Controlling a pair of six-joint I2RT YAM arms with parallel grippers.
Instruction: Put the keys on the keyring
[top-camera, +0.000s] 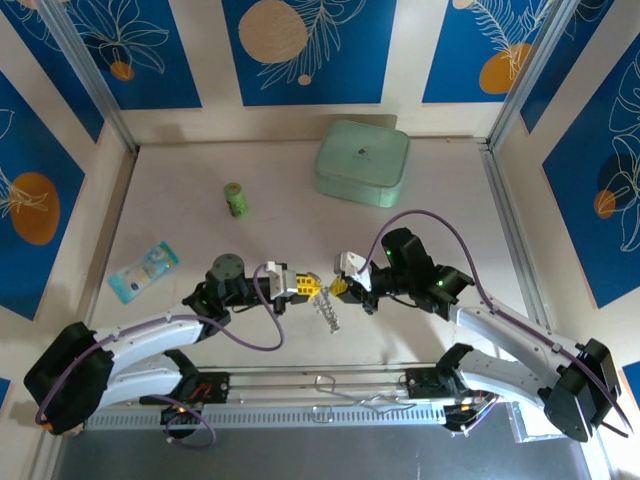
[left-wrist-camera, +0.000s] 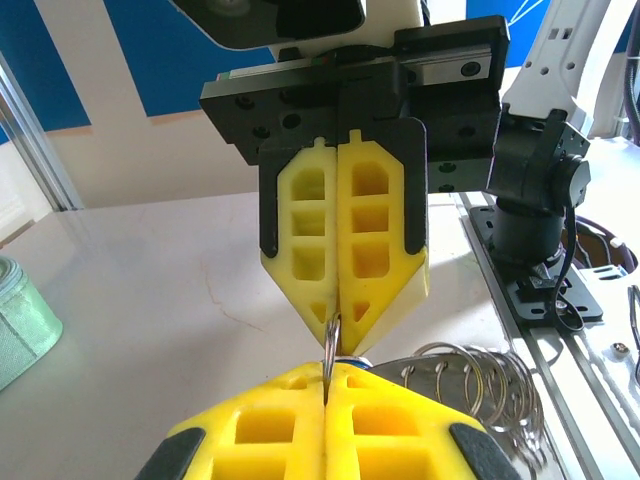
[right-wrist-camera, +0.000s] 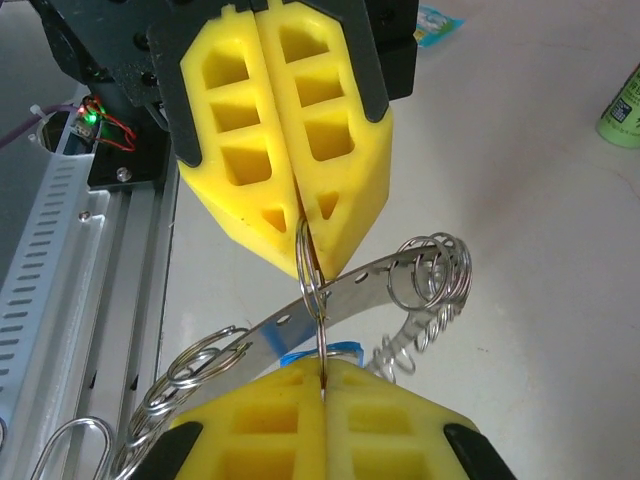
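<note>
Keyring (right-wrist-camera: 350, 285) runs off lower-left edge; blue piece (right-wrist-camera: 340, 351) mostly hidden behind right end effector (right-wrist-camera: 322, 370); identity unclear.

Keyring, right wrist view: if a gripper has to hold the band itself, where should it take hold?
Probably the bare flat stretch of the keyring between its clusters of small rings: pinch across the two flat faces, sliding in over the strip's edge. It is thin and smooth there; loose rings elsewhere would likely slip.

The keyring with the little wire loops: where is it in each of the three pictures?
Top external: keyring, low centre, just below the meeting grippers.
Left wrist: keyring, bottom right, loops fanned out.
Right wrist: keyring, centre, a band running lower left to right.
Shared landmark: left gripper and right gripper, tip to tip, pinching a small ring.
</note>
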